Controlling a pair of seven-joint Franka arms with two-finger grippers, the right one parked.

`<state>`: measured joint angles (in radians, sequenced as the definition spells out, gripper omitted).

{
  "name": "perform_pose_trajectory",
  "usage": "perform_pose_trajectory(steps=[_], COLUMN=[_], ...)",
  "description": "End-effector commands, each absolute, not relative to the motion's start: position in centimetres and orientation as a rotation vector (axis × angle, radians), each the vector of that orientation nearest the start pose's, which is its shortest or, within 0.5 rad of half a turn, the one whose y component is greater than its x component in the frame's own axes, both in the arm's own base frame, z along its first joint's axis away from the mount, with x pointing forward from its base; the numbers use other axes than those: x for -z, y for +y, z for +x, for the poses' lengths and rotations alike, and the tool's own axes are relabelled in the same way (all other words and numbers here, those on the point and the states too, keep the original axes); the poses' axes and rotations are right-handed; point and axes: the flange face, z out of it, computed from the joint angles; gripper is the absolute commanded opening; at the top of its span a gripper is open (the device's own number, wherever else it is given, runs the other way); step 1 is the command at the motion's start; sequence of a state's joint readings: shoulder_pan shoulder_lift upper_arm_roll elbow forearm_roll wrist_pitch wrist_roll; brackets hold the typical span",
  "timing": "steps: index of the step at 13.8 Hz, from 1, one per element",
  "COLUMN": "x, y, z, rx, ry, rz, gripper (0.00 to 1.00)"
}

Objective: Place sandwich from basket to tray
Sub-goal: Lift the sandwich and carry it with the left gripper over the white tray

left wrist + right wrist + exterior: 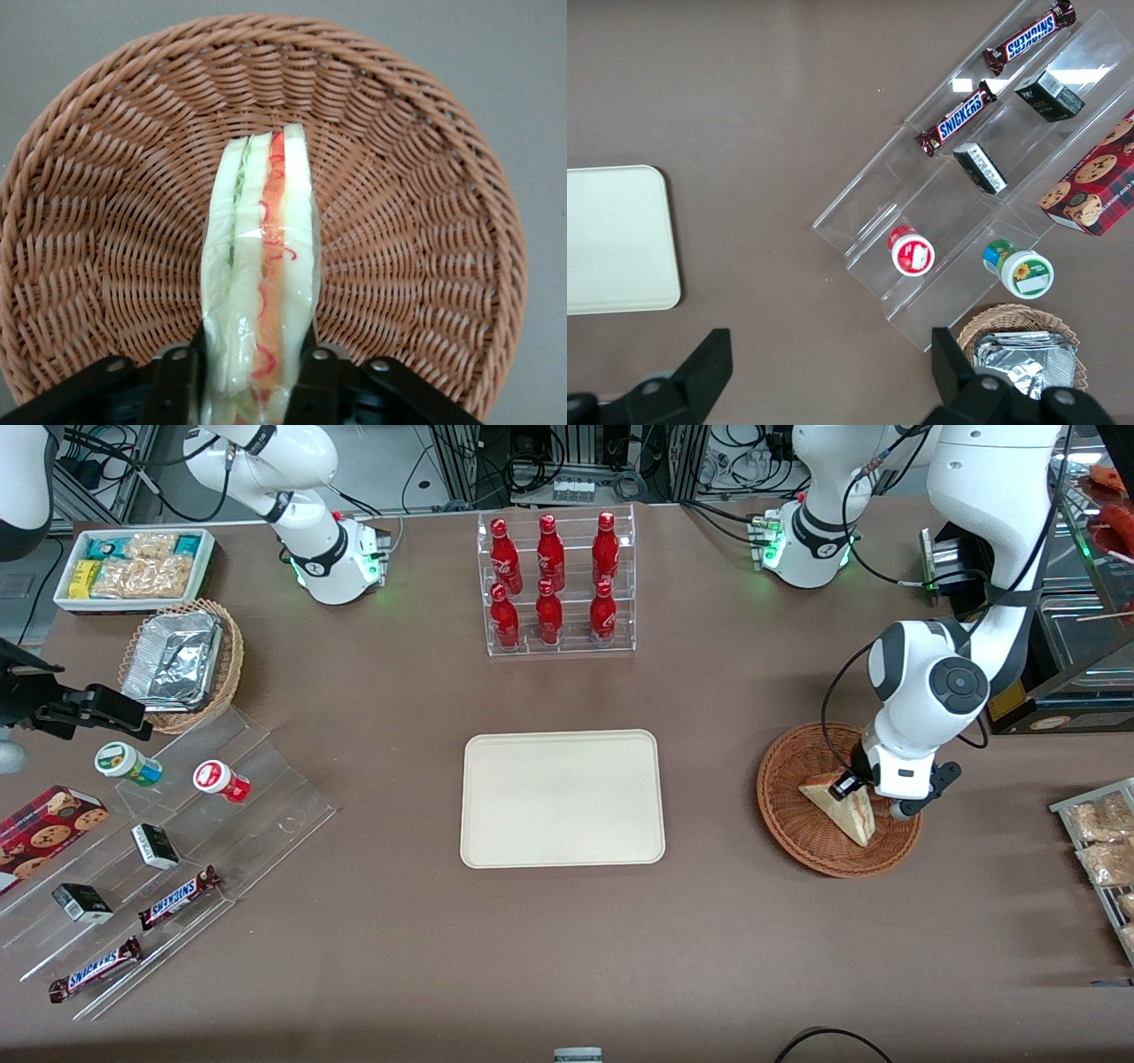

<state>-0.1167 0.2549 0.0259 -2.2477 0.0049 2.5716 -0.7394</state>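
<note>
The sandwich (842,808) is a pale triangular wedge standing on edge in the reddish-brown wicker basket (788,815) toward the working arm's end of the table. My gripper (858,786) is down in the basket, its fingers on either side of the wedge. In the left wrist view the black fingers (321,381) press both bread faces of the sandwich (261,266), whose red and green filling stripe faces the camera, with the basket (115,221) underneath. The cream tray (562,798) lies flat at the table's middle and also shows in the right wrist view (616,239).
A clear rack of red bottles (556,584) stands farther from the front camera than the tray. Toward the parked arm's end are a clear stepped stand (168,850) with snacks, a lighter basket with foil trays (182,660) and a white tub (133,567). Wrapped snack packs (1099,841) lie near the basket.
</note>
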Motion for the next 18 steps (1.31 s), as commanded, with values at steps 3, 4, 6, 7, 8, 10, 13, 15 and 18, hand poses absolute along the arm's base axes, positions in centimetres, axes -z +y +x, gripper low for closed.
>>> perform_pose_trajectory(steps=[3, 4, 6, 7, 8, 10, 13, 15, 18], x=[-30.5, -32.1, -35.4, -36.9, -38.5, -40.5, -41.5, -41.0, -38.0], y=[-5.7, -7.1, -8.9, -10.8, -12.6, -16.8, -24.2, -29.6, -36.8], z=[55.8, 55.9, 56.6, 56.7, 56.8, 56.4, 55.3, 54.9, 56.0], rx=[0.107, 0.056, -0.045, -0.106, -0.138, -0.152, -0.113, -0.093, -0.078], ry=[-0.980, -0.930, -0.776, -0.685, -0.630, -0.538, -0.372, -0.311, -0.287], rz=[-2.998, -3.000, -3.010, -3.011, -3.005, -3.012, -3.054, -3.063, -3.060], gripper=[0.00, 0.00, 0.00, 0.00, 0.00, 0.00, 0.00, 0.00, 0.00])
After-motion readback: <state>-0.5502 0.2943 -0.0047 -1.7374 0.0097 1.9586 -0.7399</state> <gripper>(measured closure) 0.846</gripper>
